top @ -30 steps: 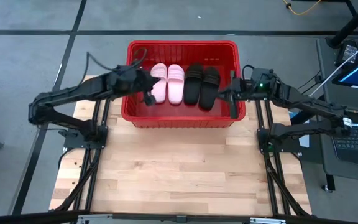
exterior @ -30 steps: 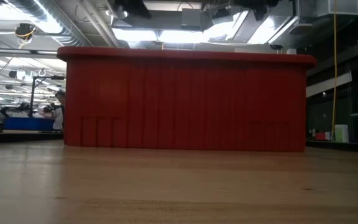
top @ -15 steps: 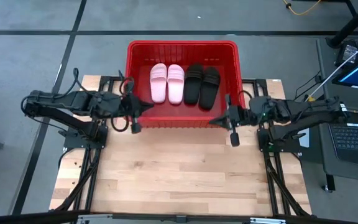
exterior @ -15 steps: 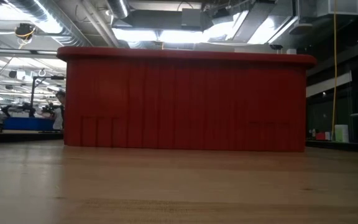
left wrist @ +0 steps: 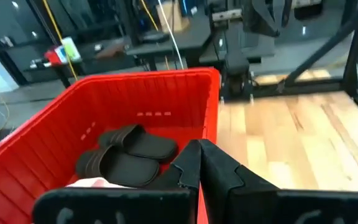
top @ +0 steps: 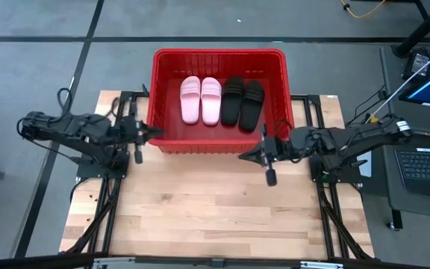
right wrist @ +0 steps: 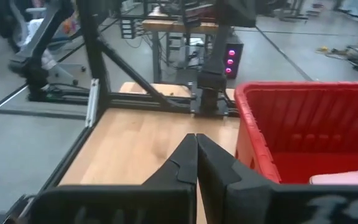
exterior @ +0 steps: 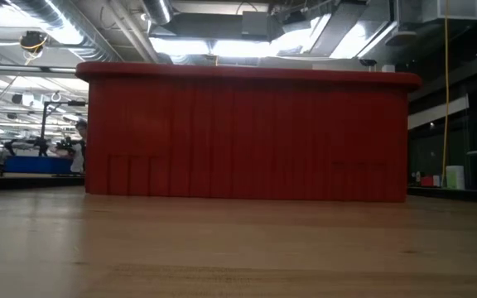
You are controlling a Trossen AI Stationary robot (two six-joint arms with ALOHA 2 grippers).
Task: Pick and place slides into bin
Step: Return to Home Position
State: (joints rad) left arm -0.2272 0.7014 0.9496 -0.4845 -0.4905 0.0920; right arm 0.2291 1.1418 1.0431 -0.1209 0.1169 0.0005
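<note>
A pale wooden desk (top: 215,213) seen from above, with a dark robot arm reaching in from each side. The near half of the desk, in front of the bin, is bare wood.

The right claw (top: 245,156) hangs over the desk just in front of the bin's near wall, toward that wall's right end, and points along it. Its wrist camera shows its two dark fingers (right wrist: 188,163) pressed flat together, tip to tip, gripping no object. The left claw (top: 152,133) sits just outside the bin's near left corner, pointing at that corner. Its fingers (left wrist: 213,163) are likewise closed on each other.

The bin (top: 219,53), a large red plastic crate with ribbed walls, stands at the far edge of the desk, and its far end reaches out past that edge over the grey floor. All four slides lie inside it, flat on its floor, side by side in one row in the middle of the bin, straps up. The two pink slides (top: 201,99) lie toward the bin's left. The two black slides (top: 242,101) lie toward its right, touching or nearly touching the pink pair.

From desk height, the bin's near wall fills the middle of the picture. Beyond the bin's left end, far back in the room, stands what may be a person (exterior: 79,142); the figure is too small to be sure.
</note>
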